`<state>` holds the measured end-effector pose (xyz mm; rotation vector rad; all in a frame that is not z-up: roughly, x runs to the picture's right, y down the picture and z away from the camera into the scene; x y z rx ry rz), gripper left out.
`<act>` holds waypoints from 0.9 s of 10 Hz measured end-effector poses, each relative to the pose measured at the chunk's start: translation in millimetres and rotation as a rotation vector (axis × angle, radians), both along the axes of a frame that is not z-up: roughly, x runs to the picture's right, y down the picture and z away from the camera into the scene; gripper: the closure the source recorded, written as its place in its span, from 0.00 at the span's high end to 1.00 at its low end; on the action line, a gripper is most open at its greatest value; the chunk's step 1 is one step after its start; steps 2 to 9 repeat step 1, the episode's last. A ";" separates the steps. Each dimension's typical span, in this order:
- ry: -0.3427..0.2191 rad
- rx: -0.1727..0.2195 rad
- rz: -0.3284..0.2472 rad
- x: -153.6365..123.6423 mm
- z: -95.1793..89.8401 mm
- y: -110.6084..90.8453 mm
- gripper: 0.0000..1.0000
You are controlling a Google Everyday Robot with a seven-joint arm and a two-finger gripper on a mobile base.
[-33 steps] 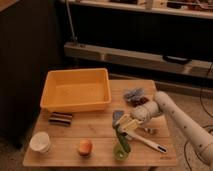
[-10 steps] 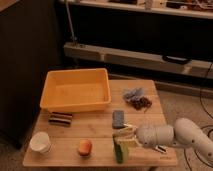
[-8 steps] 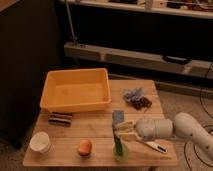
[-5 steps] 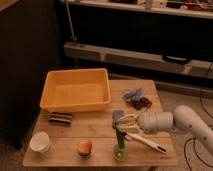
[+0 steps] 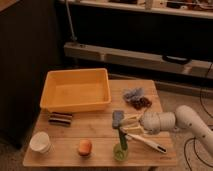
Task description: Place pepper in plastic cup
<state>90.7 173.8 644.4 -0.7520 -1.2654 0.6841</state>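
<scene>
The pepper (image 5: 122,140), slim and dark green, hangs from my gripper with its lower end at the small translucent green plastic cup (image 5: 120,152) at the table's front edge. My gripper (image 5: 129,126) holds the pepper by its top. Its pale fingers (image 5: 131,119) are closed, pointing left, with the pepper held between them. The white arm reaches in from the right.
An orange bin (image 5: 75,90) fills the back left of the wooden table (image 5: 95,130). A white cup (image 5: 40,142), an orange fruit (image 5: 85,147) and a dark bar (image 5: 60,118) lie front left. A grey-blue packet (image 5: 117,117), a white stick-like item (image 5: 147,143) and snack bags (image 5: 137,98) sit near the arm.
The gripper rose a little and shifted slightly to the side. The pepper stayed in the gripper, over the cup.
</scene>
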 end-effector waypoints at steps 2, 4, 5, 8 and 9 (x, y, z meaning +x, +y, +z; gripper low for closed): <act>-0.003 -0.007 0.000 2.8 1.0 7.2 0.00; -0.003 -0.007 0.000 2.8 1.0 7.2 0.00; -0.003 -0.007 0.000 2.8 1.0 7.2 0.00; -0.003 -0.007 0.000 2.8 1.0 7.2 0.00; -0.003 -0.007 0.000 2.8 1.0 7.2 0.00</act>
